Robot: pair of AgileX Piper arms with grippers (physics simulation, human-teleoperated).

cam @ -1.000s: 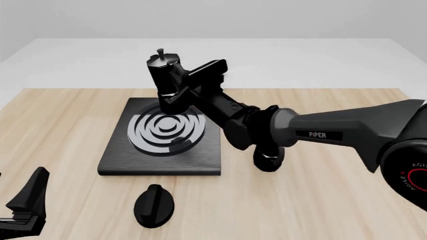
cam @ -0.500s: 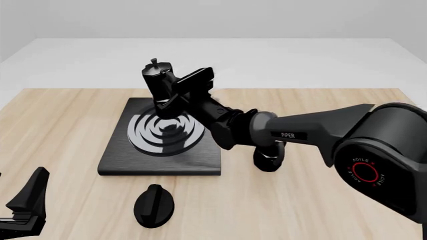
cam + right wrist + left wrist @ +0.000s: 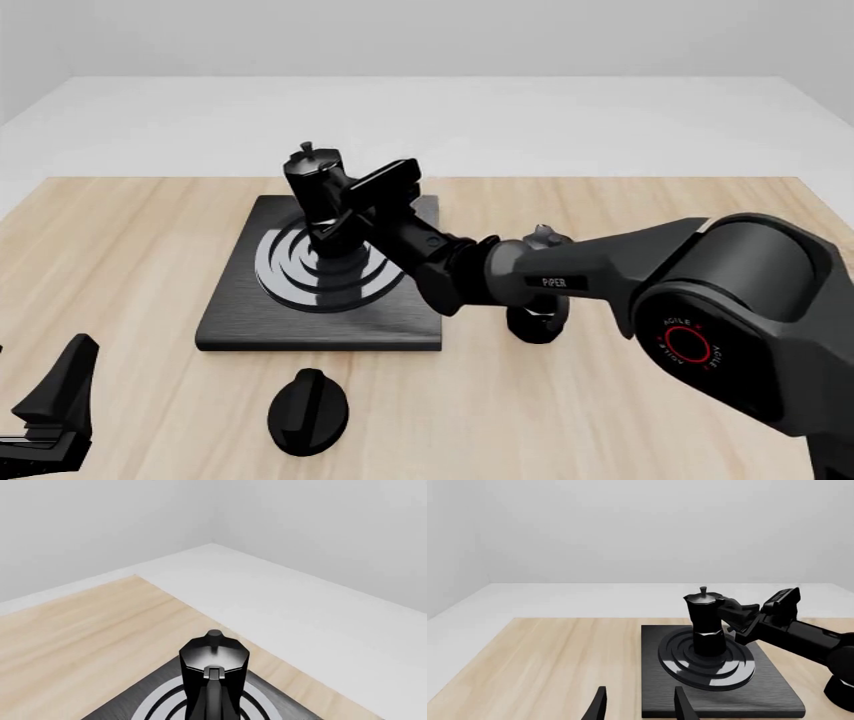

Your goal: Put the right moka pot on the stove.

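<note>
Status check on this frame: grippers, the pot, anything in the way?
Right gripper shut on the right moka pot, upright on the stove burner rings. Left gripper open, idle. Other pot behind the arm, knob off the slab; nothing obstructing.

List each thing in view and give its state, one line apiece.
right moka pot: upright, lid shut, on the burner rings, held by its handle.
stove: flat on the table, carrying the pot.
other moka pot: mostly hidden behind the right arm.
knob: lying loose on the table.
right gripper: shut on the pot's handle.
left gripper: open, empty.

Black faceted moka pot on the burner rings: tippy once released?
Possibly. The black faceted moka pot is tall with a narrow waist, so a sideways nudge might tip it. It looks rigid, and its base rests on the flat black stove slab, which should steady it.
</note>
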